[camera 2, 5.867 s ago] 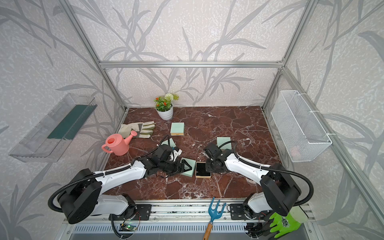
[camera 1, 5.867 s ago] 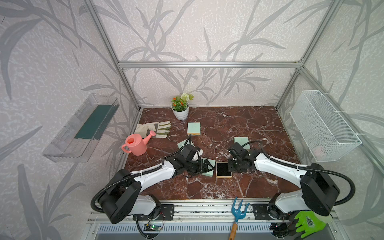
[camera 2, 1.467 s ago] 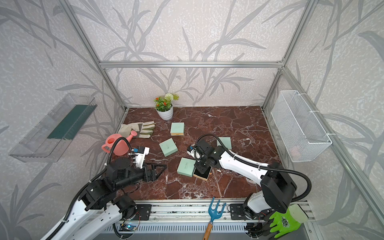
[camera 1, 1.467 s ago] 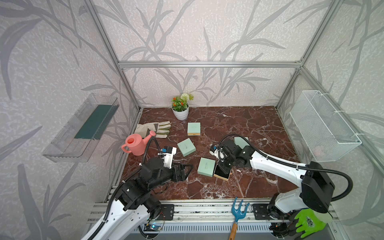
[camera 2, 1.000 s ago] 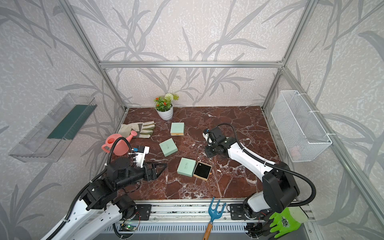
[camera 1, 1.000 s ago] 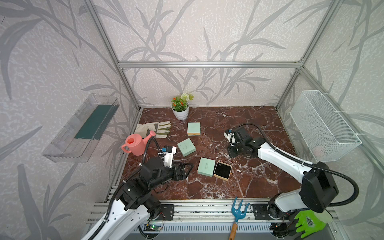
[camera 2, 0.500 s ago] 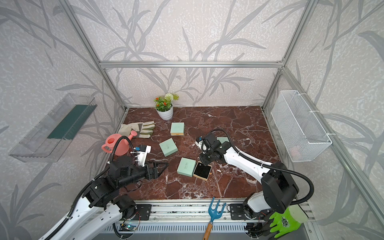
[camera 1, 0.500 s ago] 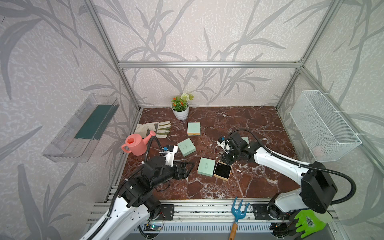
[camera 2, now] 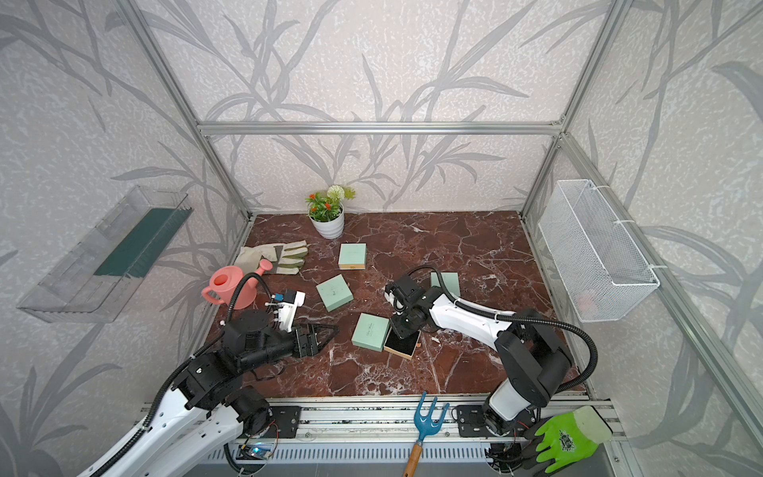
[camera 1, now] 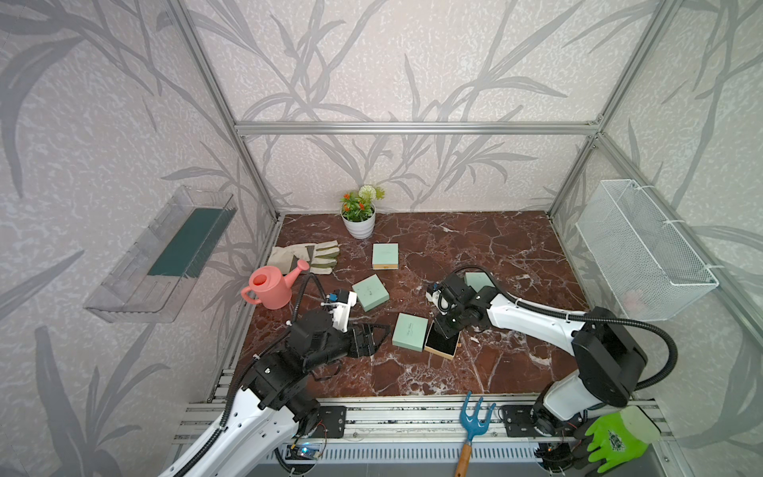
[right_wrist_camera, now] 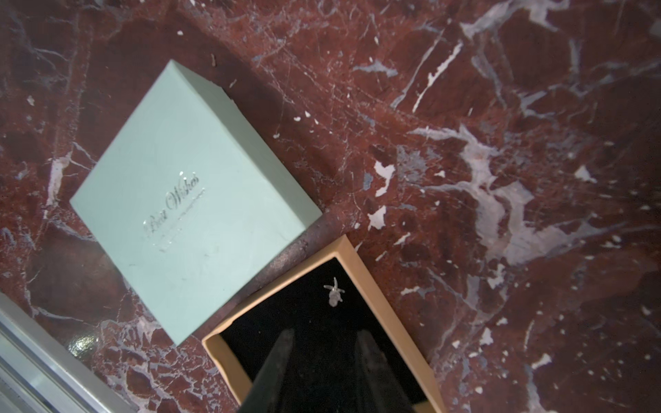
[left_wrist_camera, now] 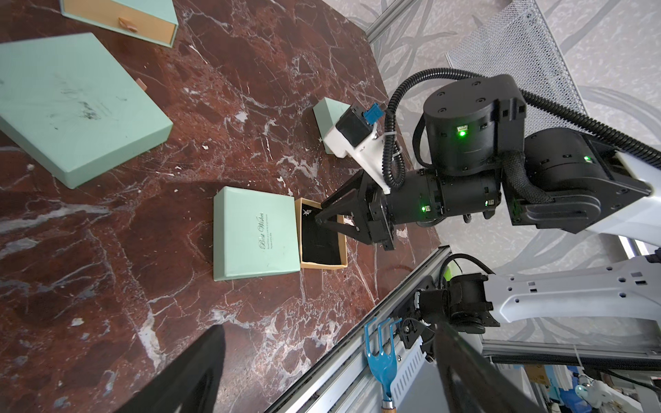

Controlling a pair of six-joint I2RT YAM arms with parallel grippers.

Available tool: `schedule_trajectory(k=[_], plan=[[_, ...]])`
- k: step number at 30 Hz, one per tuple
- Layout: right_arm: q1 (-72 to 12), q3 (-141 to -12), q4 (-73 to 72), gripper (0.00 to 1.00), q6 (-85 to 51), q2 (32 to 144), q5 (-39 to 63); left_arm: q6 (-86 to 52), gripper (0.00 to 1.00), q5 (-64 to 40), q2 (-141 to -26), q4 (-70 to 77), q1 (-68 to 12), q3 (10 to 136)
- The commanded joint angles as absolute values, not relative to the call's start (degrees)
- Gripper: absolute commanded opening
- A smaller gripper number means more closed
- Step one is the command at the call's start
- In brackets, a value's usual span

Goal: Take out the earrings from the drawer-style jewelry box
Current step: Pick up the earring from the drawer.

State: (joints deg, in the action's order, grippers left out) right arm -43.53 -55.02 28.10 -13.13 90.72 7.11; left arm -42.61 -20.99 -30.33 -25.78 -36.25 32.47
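Marble tabletop: my right gripper, narrowly parted and empty, hangs over the drawer, near an earring. My left gripper stands wide.

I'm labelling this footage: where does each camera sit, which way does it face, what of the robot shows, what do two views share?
Top views: high behind the arms, looking down on the table; both arms, left hand and right hand show.
Left wrist: on the left arm, facing the right arm across the table; own fingers show.
Right wrist: above the drawer, looking down; own fingers show.
Shared: both wrist views show the earring.
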Motion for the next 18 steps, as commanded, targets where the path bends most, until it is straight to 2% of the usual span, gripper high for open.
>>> schedule_trajectory(k=[1,10,18], plan=[[-43.5,-56.1,28.1,0.27,-15.0,91.8,5.8,-43.6,0.92,-22.6,-31.0,-23.4,-36.0,31.8],[-43.6,-58.0,27.9,0.24,-15.9,94.5,5.5,-43.4,0.93,-21.7,-31.2,-23.4,-36.0,31.7],[-43.5,-57.9,26.2,0.17,-18.2,95.7,4.5,-43.4,0.93,-20.9,-30.7,-23.5,-36.0,31.5]])
